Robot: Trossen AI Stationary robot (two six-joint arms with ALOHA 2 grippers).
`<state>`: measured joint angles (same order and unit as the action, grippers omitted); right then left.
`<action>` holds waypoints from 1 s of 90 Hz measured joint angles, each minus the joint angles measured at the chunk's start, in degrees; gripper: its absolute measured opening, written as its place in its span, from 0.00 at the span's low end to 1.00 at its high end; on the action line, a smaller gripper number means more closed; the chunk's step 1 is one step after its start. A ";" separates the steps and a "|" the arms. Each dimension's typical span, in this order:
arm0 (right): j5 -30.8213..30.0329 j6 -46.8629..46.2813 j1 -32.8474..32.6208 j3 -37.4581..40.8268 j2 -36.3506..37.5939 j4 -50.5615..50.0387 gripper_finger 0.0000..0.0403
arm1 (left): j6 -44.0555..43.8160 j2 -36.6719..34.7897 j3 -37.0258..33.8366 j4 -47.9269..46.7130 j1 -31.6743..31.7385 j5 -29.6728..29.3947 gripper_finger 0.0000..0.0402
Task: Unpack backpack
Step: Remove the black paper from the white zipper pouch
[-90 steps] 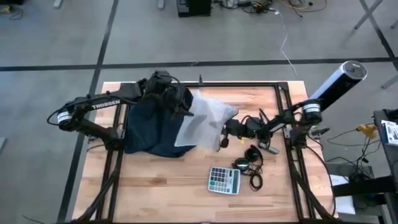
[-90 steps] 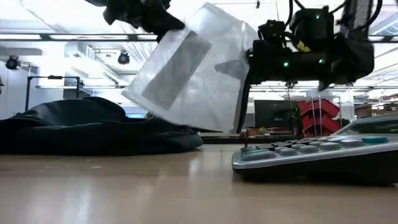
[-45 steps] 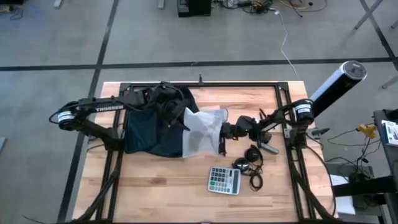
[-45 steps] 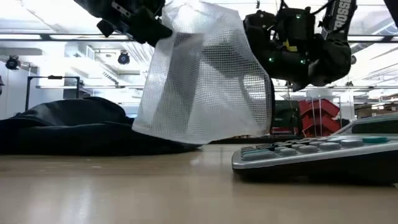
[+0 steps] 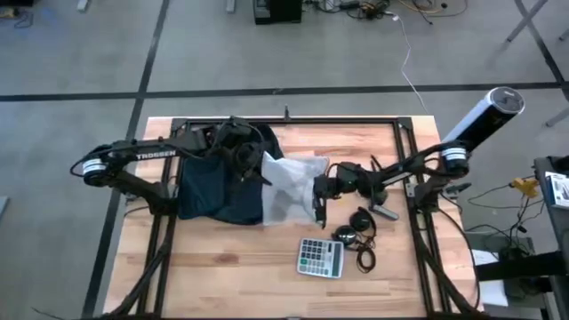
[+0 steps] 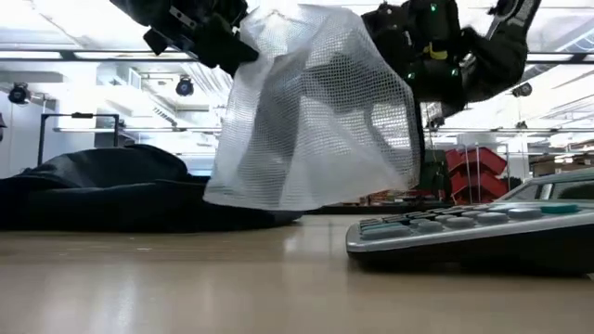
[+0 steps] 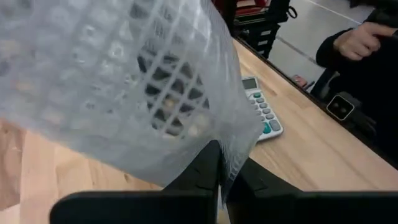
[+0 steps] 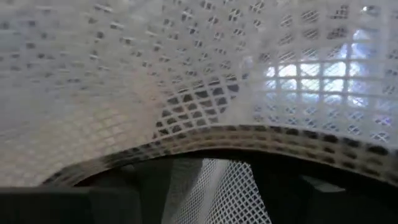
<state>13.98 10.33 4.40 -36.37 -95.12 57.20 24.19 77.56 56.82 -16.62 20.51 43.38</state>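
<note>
A silvery-grey mesh pouch (image 6: pixel 316 121) hangs between my two grippers above the table's middle. My left gripper (image 5: pixel 255 169) is shut on the pouch's left side, over the dark navy backpack (image 5: pixel 209 187). The backpack lies slumped on the table's left half. My right gripper (image 5: pixel 320 189) is shut on the pouch's right side. In the low view the left gripper (image 6: pixel 218 42) and right gripper (image 6: pixel 408 51) stand at about the same height. The pouch's lower edge (image 6: pixel 269 202) hangs close above the backpack and table. My left gripper pinches the pouch's edge (image 7: pixel 231 163) between its two fingers, coming level from the table's left. The mesh billows slack beyond the fingers. My right gripper holds the pouch's dark-trimmed edge (image 8: pixel 249 142) from the table's right; the mesh (image 8: pixel 208 183) runs down between its fingers. The pouch hangs slack below it.
A calculator (image 5: pixel 320 258) lies at the near middle and black headphones with cables (image 5: pixel 360 236) just right of it. A small dark tool (image 5: pixel 384 212) lies by the right arm. A person's hand (image 7: pixel 357 40) shows beyond the table's edge. Bare wood lies near left.
My right gripper has risen. My left gripper has drawn slightly toward the near edge. The pouch, spread wide and tilted before, has bunched narrower and now hangs bulging and slack between them.
</note>
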 joint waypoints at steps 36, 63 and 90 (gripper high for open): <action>-0.51 -1.33 0.98 0.02 9.74 -20.81 0.49 | 0.60 -0.04 0.02 0.46 0.00 -0.01 0.00; -0.45 1.12 2.03 0.02 13.88 -30.80 0.49 | 0.64 -0.04 0.02 0.00 0.00 0.02 0.00; 1.00 -1.36 2.01 0.03 12.75 -26.14 0.40 | 1.70 -0.04 0.02 0.32 0.00 0.04 0.00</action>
<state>14.99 8.97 6.42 -36.34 -82.37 31.05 25.89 77.52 56.84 -16.29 20.51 43.42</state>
